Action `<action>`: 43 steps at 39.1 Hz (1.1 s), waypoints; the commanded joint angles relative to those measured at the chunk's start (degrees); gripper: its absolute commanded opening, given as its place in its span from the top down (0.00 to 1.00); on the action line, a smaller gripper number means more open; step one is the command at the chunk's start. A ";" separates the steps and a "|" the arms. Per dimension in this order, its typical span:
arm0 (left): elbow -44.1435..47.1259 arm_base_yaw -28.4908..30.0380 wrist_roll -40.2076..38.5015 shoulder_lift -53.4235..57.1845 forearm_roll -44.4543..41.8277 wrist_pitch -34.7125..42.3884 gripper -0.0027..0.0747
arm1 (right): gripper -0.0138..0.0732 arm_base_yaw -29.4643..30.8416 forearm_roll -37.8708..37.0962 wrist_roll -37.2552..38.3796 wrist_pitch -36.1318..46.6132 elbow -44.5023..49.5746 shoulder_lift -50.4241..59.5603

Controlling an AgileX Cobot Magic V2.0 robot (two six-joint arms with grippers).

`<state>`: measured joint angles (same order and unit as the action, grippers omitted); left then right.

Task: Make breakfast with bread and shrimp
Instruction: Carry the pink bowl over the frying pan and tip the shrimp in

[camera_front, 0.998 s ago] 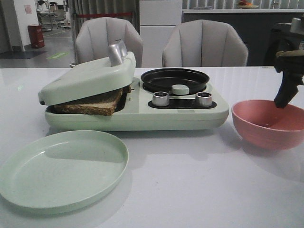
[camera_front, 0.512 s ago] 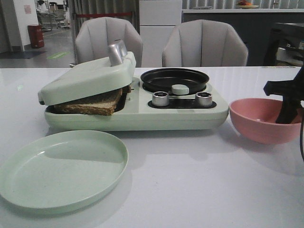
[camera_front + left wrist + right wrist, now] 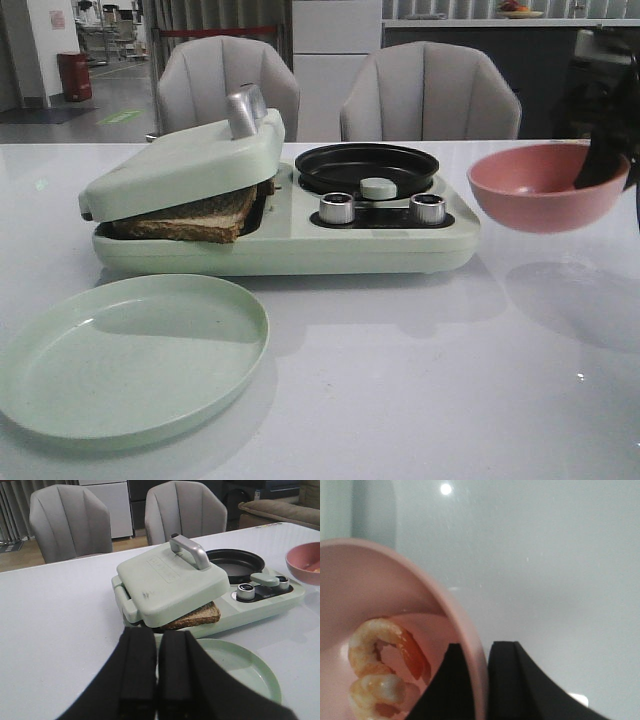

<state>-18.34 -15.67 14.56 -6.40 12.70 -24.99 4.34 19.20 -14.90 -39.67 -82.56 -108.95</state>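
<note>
The bread (image 3: 190, 215) lies in the pale green breakfast maker (image 3: 380, 245) under its half-lowered lid (image 3: 180, 165); it also shows in the left wrist view (image 3: 192, 618). My right gripper (image 3: 482, 680) is shut on the rim of the pink bowl (image 3: 535, 190) and holds it tilted above the table at the right. The shrimp (image 3: 380, 667) lie curled inside the bowl (image 3: 380, 580). My left gripper (image 3: 156, 680) is shut and empty, near the pale green plate (image 3: 245, 670).
The round black pan (image 3: 368, 165) sits on the maker's right half, behind two silver knobs (image 3: 338, 207) and a pale green knob (image 3: 378, 187). The green plate (image 3: 130, 355) lies at the front left. Two grey chairs (image 3: 430, 90) stand behind the table.
My right gripper closed on the pink bowl's rim and lifted it off the table, up and slightly left. The left arm and the maker have not moved.
</note>
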 commanded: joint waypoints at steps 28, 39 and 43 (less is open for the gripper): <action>-1.42 -0.48 -0.60 -0.61 0.59 4.72 0.82 | 0.68 -18.56 4.84 -9.96 61.98 1.05 2.09; -1.42 -0.48 -0.60 -0.61 0.59 4.72 0.82 | 0.68 -21.54 -16.91 -11.37 86.80 3.27 -5.62; -1.42 -0.48 -0.60 -0.61 0.59 4.72 0.82 | 0.68 -21.74 -22.14 -16.15 94.63 3.27 -7.57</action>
<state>-18.34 -15.67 14.56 -6.40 12.70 -24.99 -17.29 2.16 -27.17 42.66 -77.84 -119.12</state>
